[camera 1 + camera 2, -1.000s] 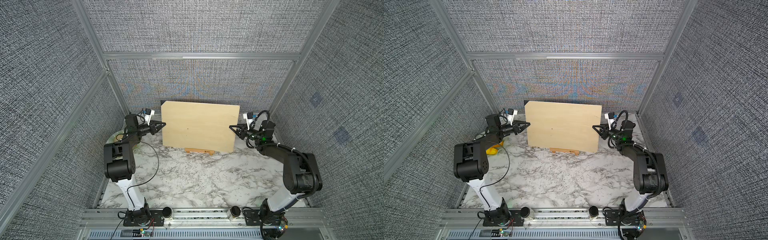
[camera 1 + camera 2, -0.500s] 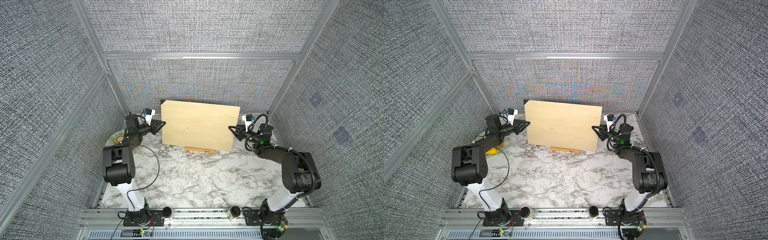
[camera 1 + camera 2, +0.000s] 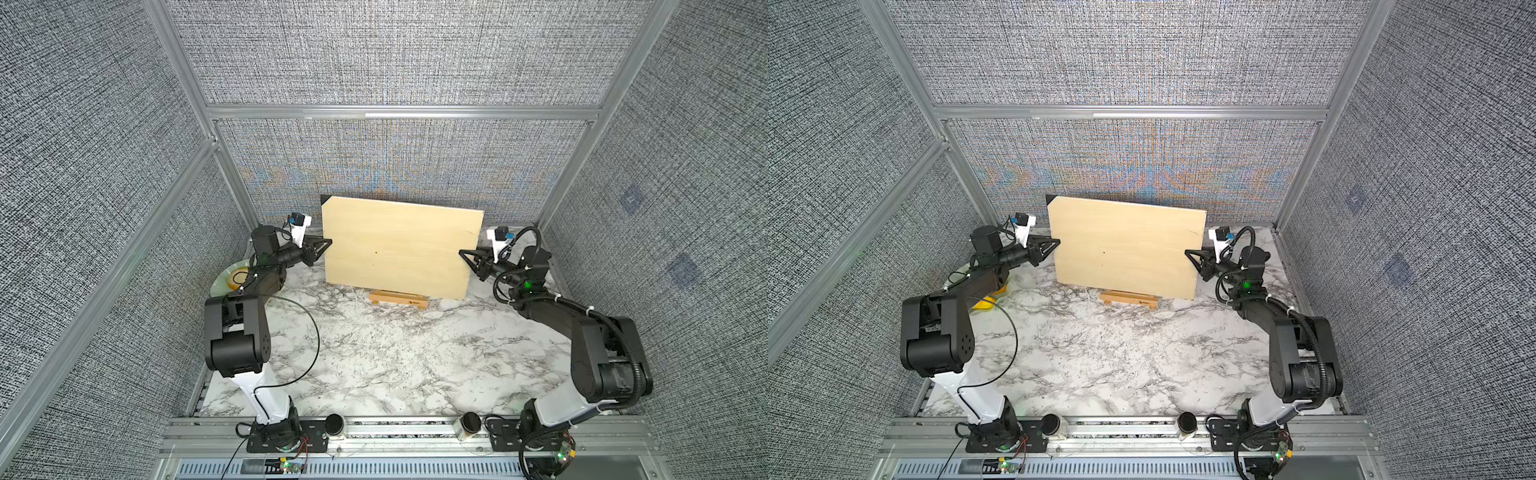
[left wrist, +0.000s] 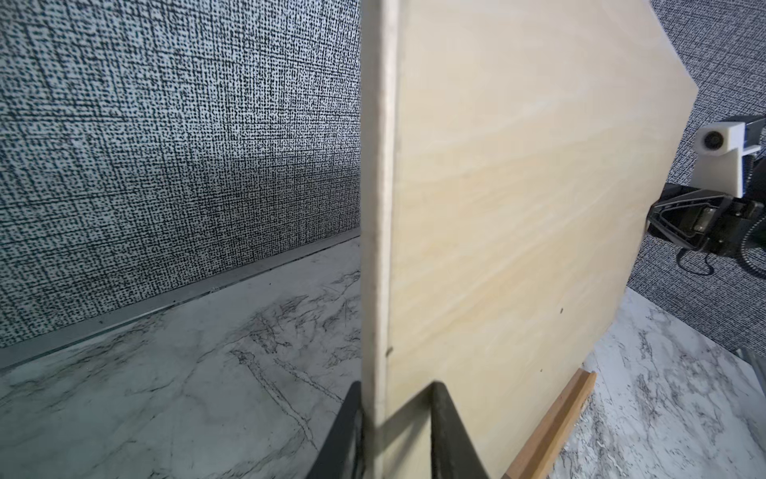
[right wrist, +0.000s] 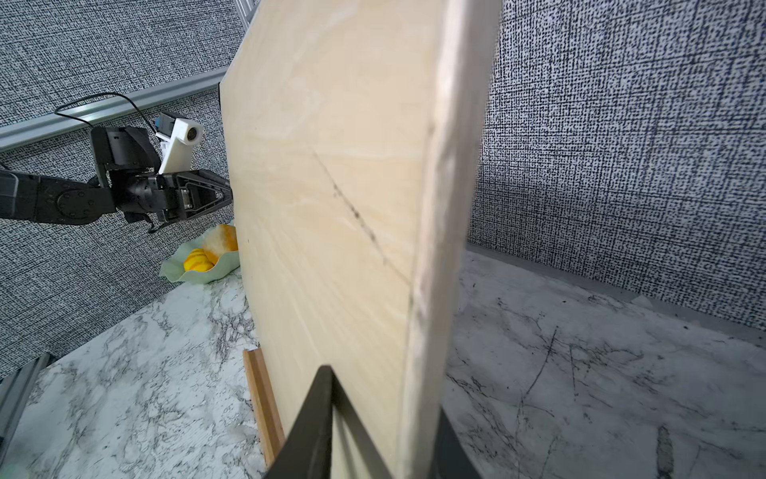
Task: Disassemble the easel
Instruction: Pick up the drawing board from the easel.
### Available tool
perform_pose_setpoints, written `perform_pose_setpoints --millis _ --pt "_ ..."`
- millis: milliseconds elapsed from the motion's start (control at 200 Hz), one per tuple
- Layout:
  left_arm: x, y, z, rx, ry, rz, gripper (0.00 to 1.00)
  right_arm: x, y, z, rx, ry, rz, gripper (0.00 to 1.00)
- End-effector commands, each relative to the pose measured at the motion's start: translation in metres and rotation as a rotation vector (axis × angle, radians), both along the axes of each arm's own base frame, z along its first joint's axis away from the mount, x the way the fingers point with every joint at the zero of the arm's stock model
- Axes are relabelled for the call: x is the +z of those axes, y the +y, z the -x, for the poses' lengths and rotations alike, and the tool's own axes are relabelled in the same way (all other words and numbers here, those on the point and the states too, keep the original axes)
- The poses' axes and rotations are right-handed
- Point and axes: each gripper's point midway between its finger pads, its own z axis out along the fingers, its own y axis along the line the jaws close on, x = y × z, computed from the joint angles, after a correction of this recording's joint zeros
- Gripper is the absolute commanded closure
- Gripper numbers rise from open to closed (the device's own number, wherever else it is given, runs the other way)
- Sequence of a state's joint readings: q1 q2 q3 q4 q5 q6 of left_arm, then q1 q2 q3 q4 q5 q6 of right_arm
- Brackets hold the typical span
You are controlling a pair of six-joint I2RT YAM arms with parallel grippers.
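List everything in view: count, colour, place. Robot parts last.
pale rectangular plywood board: 1, pale tan, upright and slightly tilted at the table's back.
orange-brown wooden easel: 1, orange-brown, at the board's foot; only its ledge bar shows.
pale green wavy dish: 1, pale green, holding yellow-orange pieces, near the left arm.
white grey-veined marble table: 1, white and grey, under everything.
grey woven wall panels: several, grey, around the table.
black round fittings: 2, black, on the front rail.
left gripper: 1, black, jaws on the board's left edge.
right gripper: 1, black, jaws on the board's right edge.
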State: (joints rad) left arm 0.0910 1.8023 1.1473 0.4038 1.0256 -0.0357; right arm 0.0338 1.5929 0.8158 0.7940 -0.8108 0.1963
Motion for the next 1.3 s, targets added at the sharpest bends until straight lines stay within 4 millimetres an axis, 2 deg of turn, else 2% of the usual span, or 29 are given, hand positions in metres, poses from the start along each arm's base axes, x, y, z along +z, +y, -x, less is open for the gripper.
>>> perform_pose_setpoints --millis 0,250,465,685,996,1121,1191,1201,1216,1296 --pt "0.026 -0.025 0.02 -0.137 -0.059 0.045 1.0 0.01 -0.011 -0.016 -0.144 -0.122 0.085 1.0" --pt "0.051 -0.028 0.027 -0.167 -0.106 0.062 1.0 0.029 -0.009 -0.012 -0.131 -0.146 0.082 1.0" --pt "0.069 -0.032 0.047 -0.176 -0.135 0.06 1.0 0.039 -0.005 0.001 -0.101 -0.14 0.087 1.0" --pt "0.109 -0.037 0.068 -0.166 -0.199 0.04 1.0 0.06 -0.001 0.017 -0.063 -0.137 0.086 1.0" --pt "0.171 -0.07 0.099 -0.227 -0.28 0.037 1.0 0.093 0.002 0.052 -0.022 -0.107 0.062 1.0" --pt "0.192 -0.088 0.108 -0.265 -0.302 0.05 1.0 0.105 -0.005 0.068 -0.065 -0.066 0.074 1.0" --pt "0.203 -0.097 0.112 -0.28 -0.319 0.061 1.0 0.103 -0.008 0.077 -0.084 -0.018 0.075 1.0" --pt "0.205 -0.099 0.112 -0.283 -0.321 0.063 1.0 0.113 -0.008 0.078 -0.087 -0.036 0.072 1.0" --pt "0.207 -0.101 0.112 -0.287 -0.323 0.065 1.0 0.117 -0.009 0.079 -0.091 -0.037 0.07 1.0" --pt "0.216 -0.111 0.114 -0.311 -0.339 0.083 1.0 0.119 -0.011 0.09 -0.102 0.002 0.064 1.0"
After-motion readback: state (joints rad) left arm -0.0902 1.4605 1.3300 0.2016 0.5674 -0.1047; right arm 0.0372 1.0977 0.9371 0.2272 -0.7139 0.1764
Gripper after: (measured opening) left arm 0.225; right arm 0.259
